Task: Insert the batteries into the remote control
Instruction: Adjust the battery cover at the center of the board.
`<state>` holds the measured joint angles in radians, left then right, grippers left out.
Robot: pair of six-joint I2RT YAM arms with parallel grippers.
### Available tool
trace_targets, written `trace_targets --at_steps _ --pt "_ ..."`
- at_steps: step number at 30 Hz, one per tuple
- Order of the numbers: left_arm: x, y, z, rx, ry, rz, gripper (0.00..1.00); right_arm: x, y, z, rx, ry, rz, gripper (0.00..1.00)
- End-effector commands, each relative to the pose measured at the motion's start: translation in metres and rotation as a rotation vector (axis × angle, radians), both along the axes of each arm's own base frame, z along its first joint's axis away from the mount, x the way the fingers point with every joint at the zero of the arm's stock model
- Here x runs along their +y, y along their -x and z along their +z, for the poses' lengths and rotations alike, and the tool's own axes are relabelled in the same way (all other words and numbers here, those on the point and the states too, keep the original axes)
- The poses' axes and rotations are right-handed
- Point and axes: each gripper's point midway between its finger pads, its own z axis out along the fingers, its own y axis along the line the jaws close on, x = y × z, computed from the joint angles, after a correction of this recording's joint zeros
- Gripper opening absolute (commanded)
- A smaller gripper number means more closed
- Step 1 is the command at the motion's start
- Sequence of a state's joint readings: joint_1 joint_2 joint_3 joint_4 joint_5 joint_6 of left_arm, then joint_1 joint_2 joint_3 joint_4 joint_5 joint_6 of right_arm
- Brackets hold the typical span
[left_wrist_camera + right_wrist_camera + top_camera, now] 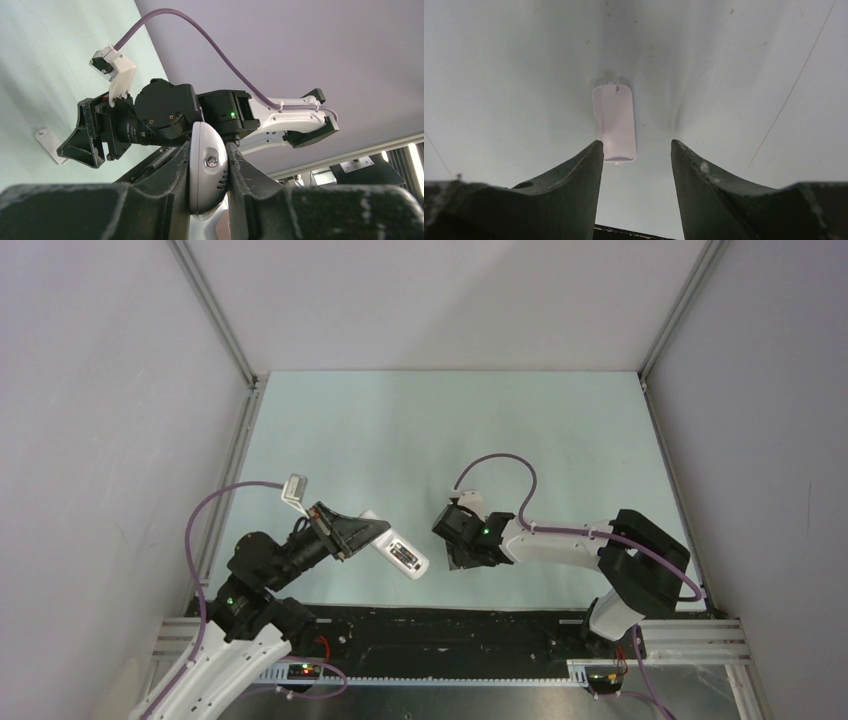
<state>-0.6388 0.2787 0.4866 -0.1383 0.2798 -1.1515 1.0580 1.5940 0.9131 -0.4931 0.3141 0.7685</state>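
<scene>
My left gripper (378,537) is shut on the remote control (398,554), a small white oblong handset held off the table and slanting down to the right. In the left wrist view the remote control (207,167) stands edge-on, pinched between both fingers of the left gripper (209,150). My right gripper (636,146) hangs open just above the table with nothing between its fingers. A small flat white cover piece (614,122) lies on the table just beyond its left fingertip. The batteries are in the remote control's open compartment.
The cover piece (50,145) also shows on the pale green table (450,430), beside the right gripper (82,142). A black strip (450,625) runs along the near table edge. Grey walls with aluminium posts (215,310) close in both sides.
</scene>
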Motion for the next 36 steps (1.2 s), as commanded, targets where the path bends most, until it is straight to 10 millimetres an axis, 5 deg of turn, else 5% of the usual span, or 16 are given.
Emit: trace_targets --at_steps 1,28,36 --pt "0.002 0.001 0.012 -0.035 0.025 0.004 0.01 -0.013 -0.007 -0.002 -0.031 0.047 -0.057 0.56" --pt "0.002 0.003 0.012 -0.039 0.025 -0.002 0.01 -0.011 0.003 -0.029 0.002 0.182 -0.014 0.58" --pt "0.002 0.003 0.012 -0.040 0.027 0.000 0.01 -0.004 0.009 -0.037 0.028 0.170 0.015 0.43"
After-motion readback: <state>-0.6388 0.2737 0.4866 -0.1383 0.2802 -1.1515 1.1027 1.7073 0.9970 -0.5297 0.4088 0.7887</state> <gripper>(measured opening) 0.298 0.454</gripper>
